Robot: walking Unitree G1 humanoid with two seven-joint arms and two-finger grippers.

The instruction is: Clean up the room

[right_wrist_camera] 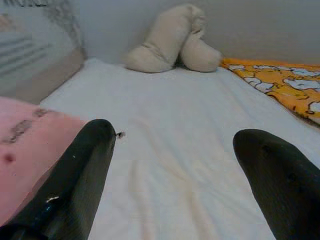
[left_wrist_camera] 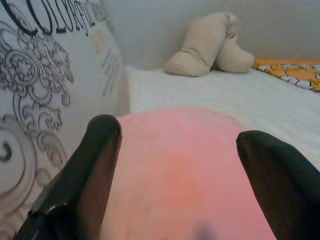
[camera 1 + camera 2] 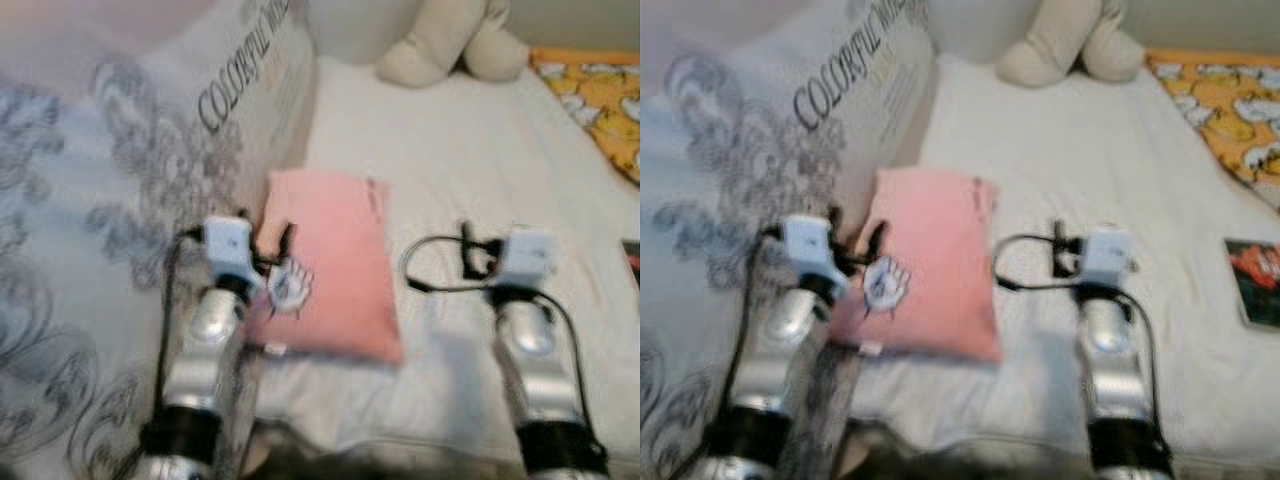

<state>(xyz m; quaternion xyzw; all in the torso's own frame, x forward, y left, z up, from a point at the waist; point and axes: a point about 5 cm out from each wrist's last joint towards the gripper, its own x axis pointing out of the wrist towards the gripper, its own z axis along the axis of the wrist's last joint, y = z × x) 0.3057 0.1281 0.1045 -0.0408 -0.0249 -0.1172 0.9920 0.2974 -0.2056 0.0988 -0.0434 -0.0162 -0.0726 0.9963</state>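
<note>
A pink pillow (image 3: 335, 262) with a small cartoon print lies on the white bed sheet (image 3: 470, 160). My left gripper (image 2: 177, 165) hovers open over the pillow's near left corner, one finger (image 2: 95, 160) on each side of the pink fabric. My right gripper (image 1: 175, 165) is open above bare sheet just right of the pillow (image 1: 25, 145). A beige plush toy (image 3: 450, 40) sits at the far end of the bed against the wall.
A large white cushion (image 3: 120, 180) with grey ornaments and black lettering leans along the bed's left side. An orange patterned blanket (image 3: 600, 95) lies at the far right. A book (image 3: 1255, 280) rests on the sheet at the right edge.
</note>
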